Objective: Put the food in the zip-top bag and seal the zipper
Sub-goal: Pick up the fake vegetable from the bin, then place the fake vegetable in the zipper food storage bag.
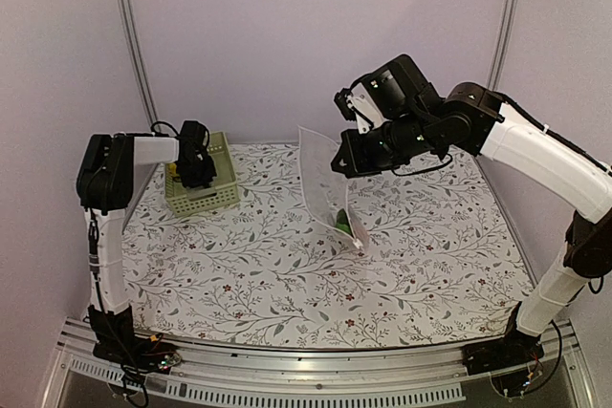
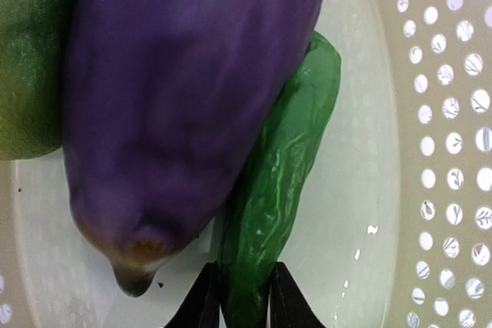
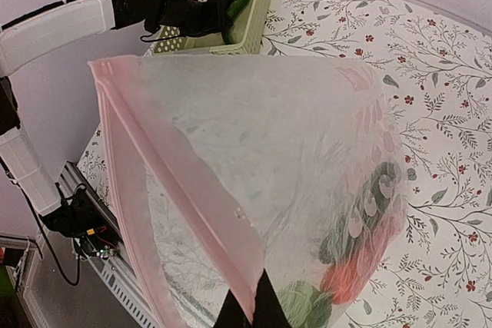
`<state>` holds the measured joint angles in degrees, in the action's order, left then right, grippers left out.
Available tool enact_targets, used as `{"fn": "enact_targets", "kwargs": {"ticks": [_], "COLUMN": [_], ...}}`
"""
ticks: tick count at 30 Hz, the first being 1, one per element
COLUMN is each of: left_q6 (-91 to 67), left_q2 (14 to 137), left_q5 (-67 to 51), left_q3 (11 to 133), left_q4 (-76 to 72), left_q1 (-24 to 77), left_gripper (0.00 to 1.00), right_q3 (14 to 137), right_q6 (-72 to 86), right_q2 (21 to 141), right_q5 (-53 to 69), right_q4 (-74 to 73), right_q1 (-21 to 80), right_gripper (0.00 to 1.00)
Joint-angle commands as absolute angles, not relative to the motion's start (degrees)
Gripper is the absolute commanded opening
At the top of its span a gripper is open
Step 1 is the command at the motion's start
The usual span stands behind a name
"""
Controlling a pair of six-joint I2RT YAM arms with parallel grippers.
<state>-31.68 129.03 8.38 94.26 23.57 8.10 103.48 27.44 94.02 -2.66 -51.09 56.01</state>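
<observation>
eggplant [image 2: 184, 97]: smooth purple plastic, soft sheen | cucumber [image 2: 280, 190]: glossy green plastic, bumpy skin catching the light | basket [image 2: 453, 190]: pale hard plastic, perforated wall, shiny floor | zip-top bag [image 3: 254, 136]: clear crinkly film, hazy | zipper [image 3: 177, 183]: matt pink strip | counter [image 1: 287, 265]: matt floral-print covering | rail [image 1: 316, 367]: ribbed bare metal

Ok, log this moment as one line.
left gripper: pinching green cucumber in basket | right gripper: holding zip-top bag by zipper

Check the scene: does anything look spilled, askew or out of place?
Nothing is spilled or damaged. The zip-top bag hangs askew, pinched at its zipper by the right gripper, food bunched in its low corner. The left gripper grips a cucumber inside the basket.
</observation>
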Motion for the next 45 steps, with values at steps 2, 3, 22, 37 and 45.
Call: {"fn": "enact_targets", "kwargs": {"ticks": [2, 3, 22, 37, 45], "left_q6": [-31.4, -31.4, -31.2, -33.1, -33.0], "left_q2": [129.6, 129.2, 105.5, 73.5, 58.6], "left_q5": [9.6, 9.5, 8.5, -14.8, -18.2], "left_q3": [95.1, 95.0, 82.3, 61.9, 58.7], "left_q4": [24.8, 24.8, 17.3, 12.6, 15.7], "left_q1": [7.4, 7.5, 7.7, 12.7, 25.8], "left_gripper": [0.18, 0.18, 0.16, 0.16, 0.16], "right_q3": [102.8, 102.8, 102.7, 103.0, 102.9], "right_q6": [27.4, 27.5, 27.2, 26.2, 24.2], "right_q2": [92.0, 92.0, 91.9, 91.4, 91.6], "right_q5": [-2.8, -2.8, -2.8, -3.0, -4.9], "right_q4": [-50.4, -50.4, -50.4, -50.3, -50.3], "right_q1": [56.0, 56.0, 56.0, 56.1, 56.0], "right_gripper": [0.0, 0.0, 0.0, 0.0, 0.0]}}
